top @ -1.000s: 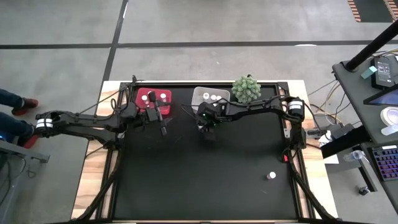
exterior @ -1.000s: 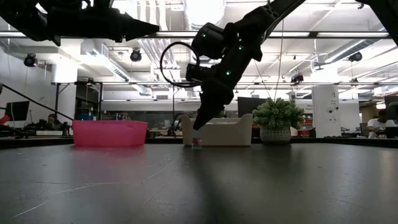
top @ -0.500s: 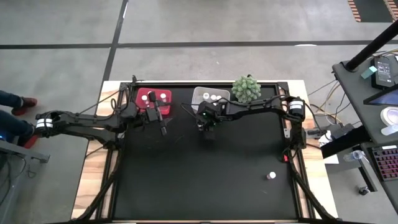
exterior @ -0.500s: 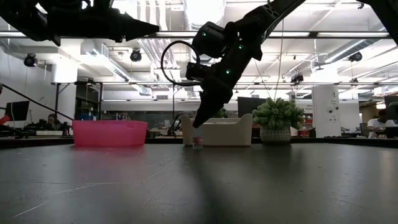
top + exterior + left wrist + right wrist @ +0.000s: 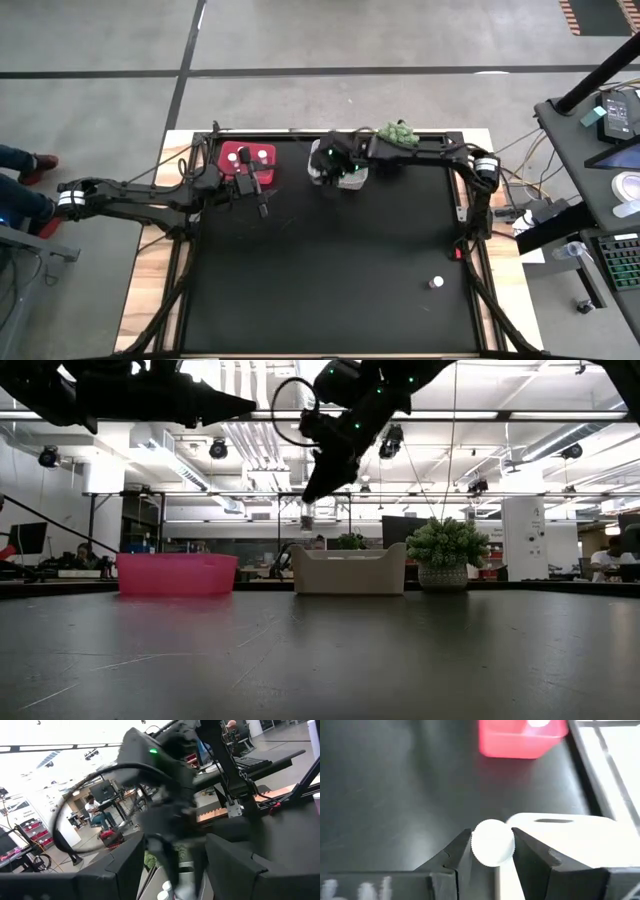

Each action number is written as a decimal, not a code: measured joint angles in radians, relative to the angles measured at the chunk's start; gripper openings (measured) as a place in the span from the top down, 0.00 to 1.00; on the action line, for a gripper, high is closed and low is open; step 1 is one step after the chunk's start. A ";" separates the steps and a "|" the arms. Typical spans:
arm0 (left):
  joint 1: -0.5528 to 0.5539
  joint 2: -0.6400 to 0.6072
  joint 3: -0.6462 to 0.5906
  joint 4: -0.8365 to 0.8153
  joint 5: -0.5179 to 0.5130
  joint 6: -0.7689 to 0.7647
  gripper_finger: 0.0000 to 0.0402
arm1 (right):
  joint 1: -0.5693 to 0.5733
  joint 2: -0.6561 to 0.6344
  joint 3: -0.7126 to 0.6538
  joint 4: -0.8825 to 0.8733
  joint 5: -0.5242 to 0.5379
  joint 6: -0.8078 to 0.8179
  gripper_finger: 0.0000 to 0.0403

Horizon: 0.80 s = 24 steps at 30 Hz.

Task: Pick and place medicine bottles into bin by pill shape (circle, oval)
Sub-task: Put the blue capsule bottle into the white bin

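Black tabletop (image 5: pixel 330 270) sits on a pale wood base, grey floor around it. Green spiky plant (image 5: pixel 398 132) at the tabletop's far edge; low view shows it in a small pot (image 5: pixel 447 576). Right of the tabletop: a desk with a keyboard (image 5: pixel 618 262) and a tape roll (image 5: pixel 628 185). Left of the tabletop: a person's shoe (image 5: pixel 38 170). Room beyond the tabletop has ceiling lights, monitors and seated people.

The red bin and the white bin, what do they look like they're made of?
Red bin: probably moulded plastic; its wall is an even pink-red and looks slightly translucent in the low view. White bin: likely opaque plastic with a matte finish, smooth and thick-walled, with a notched rim. Neither is certain.
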 joint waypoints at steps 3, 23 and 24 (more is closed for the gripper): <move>0.000 0.000 0.000 -0.001 0.000 0.000 0.51 | -0.056 -0.006 0.013 -0.005 0.004 0.005 0.69; 0.000 0.000 0.000 -0.003 0.000 0.004 0.51 | -0.150 0.118 -0.061 0.099 0.031 0.022 0.70; 0.000 0.000 0.000 -0.004 0.000 0.004 0.51 | -0.150 0.127 -0.061 0.100 0.033 0.019 0.70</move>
